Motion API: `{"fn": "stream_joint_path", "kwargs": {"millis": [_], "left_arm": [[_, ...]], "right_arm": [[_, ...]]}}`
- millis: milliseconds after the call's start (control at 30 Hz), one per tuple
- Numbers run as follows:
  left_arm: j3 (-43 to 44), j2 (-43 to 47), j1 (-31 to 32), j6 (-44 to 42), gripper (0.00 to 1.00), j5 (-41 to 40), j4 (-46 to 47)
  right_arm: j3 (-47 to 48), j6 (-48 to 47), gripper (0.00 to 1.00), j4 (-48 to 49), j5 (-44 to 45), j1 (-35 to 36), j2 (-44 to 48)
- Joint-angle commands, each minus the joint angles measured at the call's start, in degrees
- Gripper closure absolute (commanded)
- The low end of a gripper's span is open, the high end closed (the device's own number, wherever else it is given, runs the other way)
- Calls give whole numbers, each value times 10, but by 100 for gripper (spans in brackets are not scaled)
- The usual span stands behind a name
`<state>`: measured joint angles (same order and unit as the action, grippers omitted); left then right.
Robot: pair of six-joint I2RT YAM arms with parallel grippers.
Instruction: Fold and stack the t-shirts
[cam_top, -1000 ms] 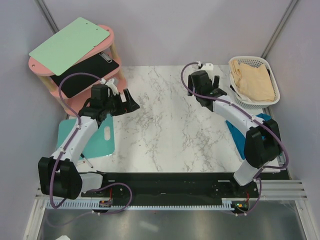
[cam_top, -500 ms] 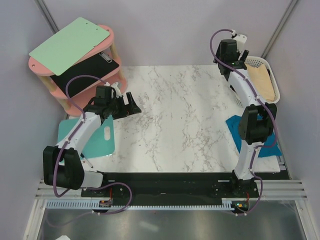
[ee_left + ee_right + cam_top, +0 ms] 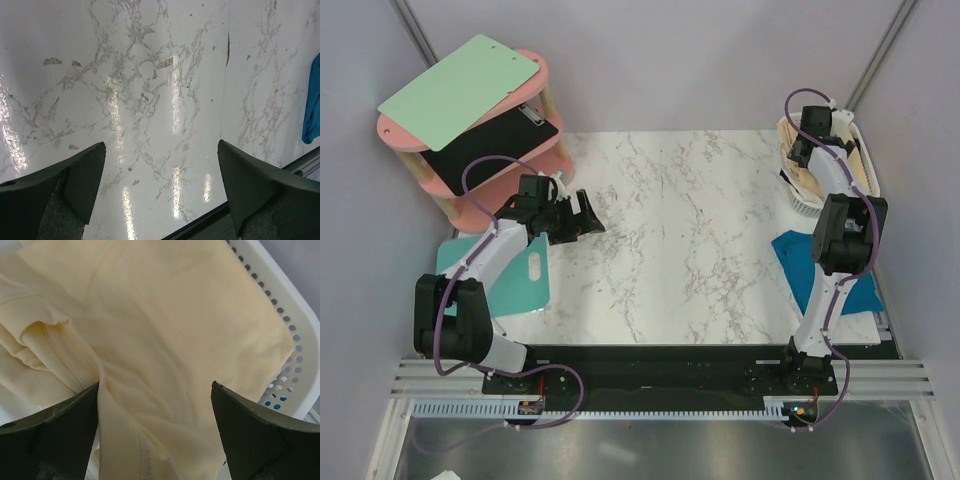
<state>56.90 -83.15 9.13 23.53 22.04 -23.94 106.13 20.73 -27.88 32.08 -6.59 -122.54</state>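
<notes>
A pale yellow t-shirt (image 3: 165,325) lies crumpled in the white lattice basket (image 3: 295,345) at the back right; from above the same yellow shirt (image 3: 852,168) shows beside the arm. My right gripper (image 3: 155,430) hovers open just over its folds, one of its fingers (image 3: 50,440) close to a raised seam, gripping nothing. A teal-blue t-shirt (image 3: 798,262) lies at the table's right edge, partly under the right arm. My left gripper (image 3: 582,215) is open above bare marble at the left, its fingers (image 3: 260,195) wide apart. No white flower-print shirt is in view.
A pink two-tier shelf (image 3: 545,75) at the back left carries a pale green board (image 3: 460,85) and a black clipboard (image 3: 485,150). A turquoise board (image 3: 525,275) with a handle hole lies at the left table edge. The blue cloth (image 3: 312,102) shows in the left wrist view.
The right arm has swung from the back middle of the table out to the right, over the basket and down toward the yellow shirt. The left gripper shifted slightly right.
</notes>
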Motion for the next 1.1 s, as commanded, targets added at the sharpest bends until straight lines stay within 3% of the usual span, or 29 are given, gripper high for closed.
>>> {"fn": "stream_joint_path", "kwargs": {"millis": [0, 33, 100, 167, 467, 667, 900, 1067], "left_arm": [[6, -7, 3, 13, 0, 18, 5], [4, -6, 3, 13, 0, 18, 5], [5, -4, 4, 13, 1, 16, 5], [4, 0, 4, 12, 1, 13, 4], [4, 12, 4, 6, 1, 1, -4], [3, 16, 4, 5, 1, -2, -5], [5, 14, 4, 5, 1, -10, -6], [4, 20, 4, 4, 1, -19, -8]], "right_arm": [[-24, 8, 8, -7, -15, 4, 31], [-29, 8, 14, -2, -31, 5, 30], [-36, 13, 45, 0, -43, 5, 26], [-42, 21, 100, -1, -57, 4, 25], [-91, 25, 100, 62, -64, 5, 144], [-66, -21, 100, 103, -112, 31, 232], [-21, -107, 100, 85, -200, 194, 267], [-43, -77, 100, 60, -283, 286, 280]]}}
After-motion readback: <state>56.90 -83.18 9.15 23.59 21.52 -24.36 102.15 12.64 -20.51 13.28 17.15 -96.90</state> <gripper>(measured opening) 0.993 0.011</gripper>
